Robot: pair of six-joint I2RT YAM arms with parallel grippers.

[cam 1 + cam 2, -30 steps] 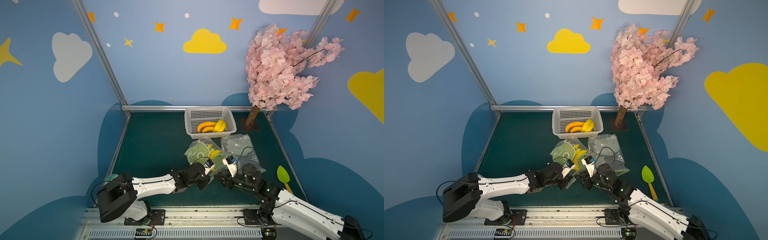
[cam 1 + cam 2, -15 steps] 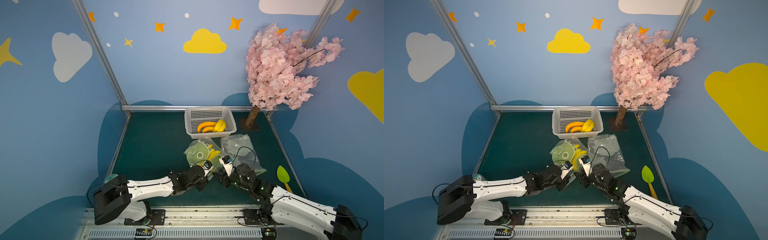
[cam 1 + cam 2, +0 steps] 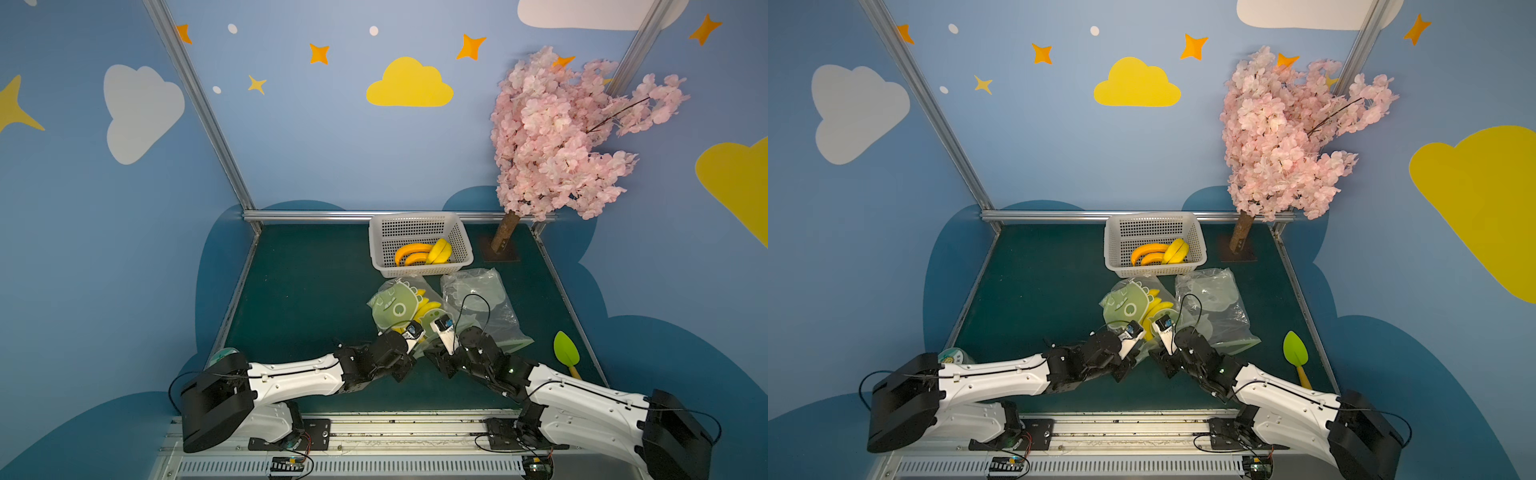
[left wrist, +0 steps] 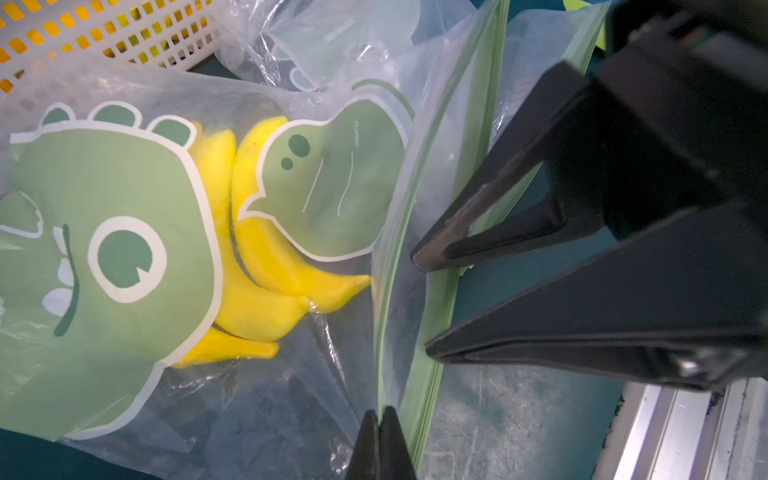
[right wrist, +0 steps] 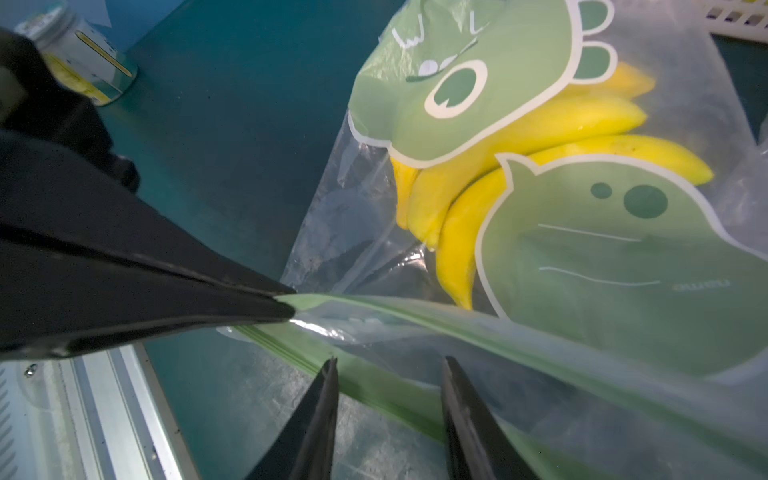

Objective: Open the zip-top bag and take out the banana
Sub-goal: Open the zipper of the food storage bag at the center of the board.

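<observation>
Bare mat (image 3: 307,291) lies open left of the bag (image 3: 392,307). The basket (image 3: 424,271) walls off its far side, a second bag (image 3: 478,291) crowds its right, and left gripper (image 4: 379,415) and right gripper (image 5: 390,360) fill its near edge. A jar (image 3: 224,355) stands at the mat's near left corner.

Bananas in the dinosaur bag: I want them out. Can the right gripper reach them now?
Probably not yet for the right gripper: the bag film covers the bananas, and its mouth looks barely parted, one lip pinched by the left gripper.
</observation>
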